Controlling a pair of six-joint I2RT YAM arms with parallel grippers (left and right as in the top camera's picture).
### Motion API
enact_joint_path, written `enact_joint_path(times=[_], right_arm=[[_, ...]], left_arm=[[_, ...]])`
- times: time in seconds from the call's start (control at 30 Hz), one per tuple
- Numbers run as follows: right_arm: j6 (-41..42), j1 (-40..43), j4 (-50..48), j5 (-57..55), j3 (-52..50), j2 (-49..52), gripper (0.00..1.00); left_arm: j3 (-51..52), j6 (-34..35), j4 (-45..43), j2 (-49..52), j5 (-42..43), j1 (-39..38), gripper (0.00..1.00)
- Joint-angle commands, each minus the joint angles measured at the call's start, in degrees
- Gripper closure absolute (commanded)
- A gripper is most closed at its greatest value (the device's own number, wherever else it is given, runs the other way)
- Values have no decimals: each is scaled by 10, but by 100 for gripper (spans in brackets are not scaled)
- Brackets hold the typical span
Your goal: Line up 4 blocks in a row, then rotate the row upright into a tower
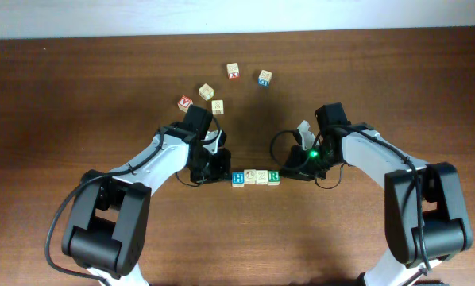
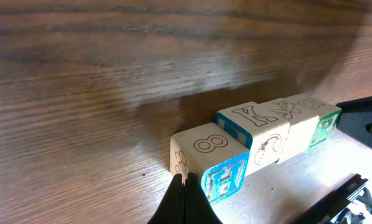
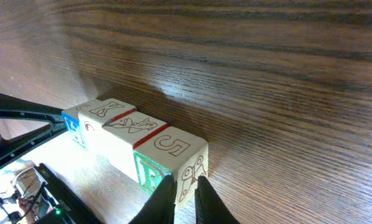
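Row of 4 blocks (image 1: 256,177) is noted mid-table, nearer than the loose cubes. It is laid left to right with neighbouring faces touching.
- H block (image 1: 237,179) at the left end.
- 2 faintly marked blocks (image 1: 251,176) between.
- R block (image 1: 274,176) at the right end.

Left gripper (image 2: 185,186) is seen with jaws closed, tips together at the outer end of the H block.

Right gripper (image 3: 185,182) is seen with jaws parted only narrowly, tips at the near corner of the R block. Whether that corner is pinched cannot be told.

Blocks are judged light, rigid wood with smooth printed faces. No crush risk is expected. They could be skidded easily on the polished table (image 1: 63,95), or nudged out of line by a neighbour.

Hold is judged best taken on 2 opposite flat sides, jaws centred, not on an edge or corner.

Farther back, 5 loose cubes (image 1: 218,106) lie scattered, well apart from the row.
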State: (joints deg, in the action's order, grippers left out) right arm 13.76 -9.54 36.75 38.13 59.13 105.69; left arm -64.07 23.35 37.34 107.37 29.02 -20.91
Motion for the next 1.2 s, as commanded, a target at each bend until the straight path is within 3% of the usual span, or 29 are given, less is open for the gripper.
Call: enact_joint_path(times=[0.0,0.17,0.27,0.4,0.53,0.73,1.03,1.17], right_arm=[[0,-6,10,-22,31,-5,85],[-30,-17,105,-58,153,-6,85],[-11,-99,106,-57,156,-5,85],[95,-224,91,-143,155,-5,96],[205,-285,80,-213,154,9,96],[247,-291,77,-238,153,54,96],[246,-290,50,-253,153,54,96],[206,-268,51,-229,174,12,96]], left_arm=[[-7,-11,-12,4,11,-3,100],[-9,-11,-29,4,-3,1,100],[-20,-11,-41,4,-43,43,100],[-20,-11,-80,4,-49,121,100],[-20,-7,-82,4,-49,128,100],[-20,-7,-82,4,-49,128,100],[-20,-7,-82,4,-49,127,100],[-20,-7,-65,4,-33,119,100]])
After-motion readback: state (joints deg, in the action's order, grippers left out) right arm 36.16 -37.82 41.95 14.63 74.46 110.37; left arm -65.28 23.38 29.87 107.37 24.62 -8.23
